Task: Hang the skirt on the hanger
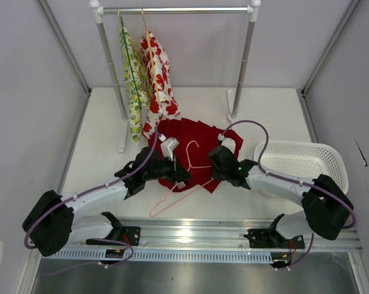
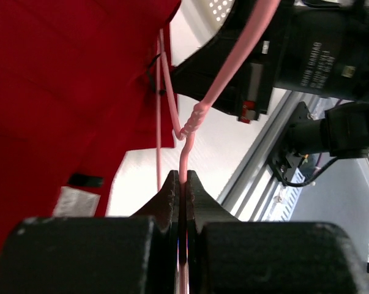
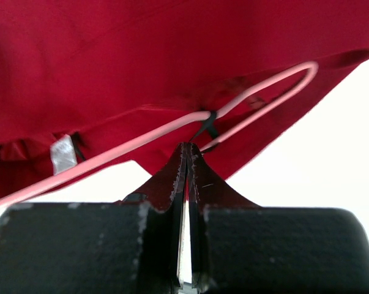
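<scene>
White basket point(image 1: 294, 145) at right; floral garment point(image 1: 134, 79), red-print garment point(image 1: 158, 73) hanging on rack point(image 1: 172, 10).

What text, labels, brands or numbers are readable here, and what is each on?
White print on the black arm housing: too blurred to read.
White label on the skirt: nothing legible.
No other writing shows.

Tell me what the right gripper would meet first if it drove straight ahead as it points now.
Most likely the pink wire hanger, which crosses just beyond the shut right gripper at a black loop, with the red skirt directly behind. Depth is unclear; it may already touch the fabric.
</scene>
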{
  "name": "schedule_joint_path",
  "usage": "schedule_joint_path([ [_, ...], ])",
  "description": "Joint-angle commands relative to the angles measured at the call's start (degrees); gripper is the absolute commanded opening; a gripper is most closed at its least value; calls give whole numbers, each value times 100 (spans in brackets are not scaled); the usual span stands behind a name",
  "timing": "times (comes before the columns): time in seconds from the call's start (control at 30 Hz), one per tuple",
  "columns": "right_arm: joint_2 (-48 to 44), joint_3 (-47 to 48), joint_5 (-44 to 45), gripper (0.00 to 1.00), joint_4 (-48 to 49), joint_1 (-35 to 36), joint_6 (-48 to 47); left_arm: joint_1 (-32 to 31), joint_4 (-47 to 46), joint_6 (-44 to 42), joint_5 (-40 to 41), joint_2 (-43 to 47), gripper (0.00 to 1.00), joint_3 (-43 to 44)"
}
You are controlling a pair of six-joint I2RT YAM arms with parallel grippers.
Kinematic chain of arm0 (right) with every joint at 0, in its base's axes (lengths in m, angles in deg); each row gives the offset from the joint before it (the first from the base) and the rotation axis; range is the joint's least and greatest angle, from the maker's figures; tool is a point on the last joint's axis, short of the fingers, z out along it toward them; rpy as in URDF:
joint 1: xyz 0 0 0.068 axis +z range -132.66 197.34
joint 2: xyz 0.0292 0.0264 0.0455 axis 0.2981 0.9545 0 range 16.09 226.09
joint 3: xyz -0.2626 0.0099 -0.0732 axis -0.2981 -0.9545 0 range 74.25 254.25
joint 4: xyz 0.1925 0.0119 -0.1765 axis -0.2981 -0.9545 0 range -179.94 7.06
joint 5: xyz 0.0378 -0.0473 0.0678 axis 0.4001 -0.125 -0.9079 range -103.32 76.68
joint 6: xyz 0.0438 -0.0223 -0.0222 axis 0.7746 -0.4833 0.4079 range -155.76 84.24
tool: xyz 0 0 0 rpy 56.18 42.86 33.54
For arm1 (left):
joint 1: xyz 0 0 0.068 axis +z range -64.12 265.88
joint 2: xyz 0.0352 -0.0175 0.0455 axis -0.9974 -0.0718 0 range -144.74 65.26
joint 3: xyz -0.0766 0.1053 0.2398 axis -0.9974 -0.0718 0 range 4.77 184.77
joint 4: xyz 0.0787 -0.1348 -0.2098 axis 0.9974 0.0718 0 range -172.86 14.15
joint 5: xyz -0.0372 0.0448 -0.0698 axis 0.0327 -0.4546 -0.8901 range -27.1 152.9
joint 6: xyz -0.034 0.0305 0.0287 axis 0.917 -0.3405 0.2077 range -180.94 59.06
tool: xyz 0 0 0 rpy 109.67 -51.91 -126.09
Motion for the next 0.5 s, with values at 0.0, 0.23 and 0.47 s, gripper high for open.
schedule_joint_path([
  [0.0,11,256,33,0,-91,82,-116,-16,-401,-31,9,-323,0,-5],
  [0.23,2,265,-20,10,-144,82,-317,28,-400,-295,36,-1123,0,215],
  [0.47,-463,475,-406,57,-57,82,-905,19,-576,-498,-131,-1378,0,215],
])
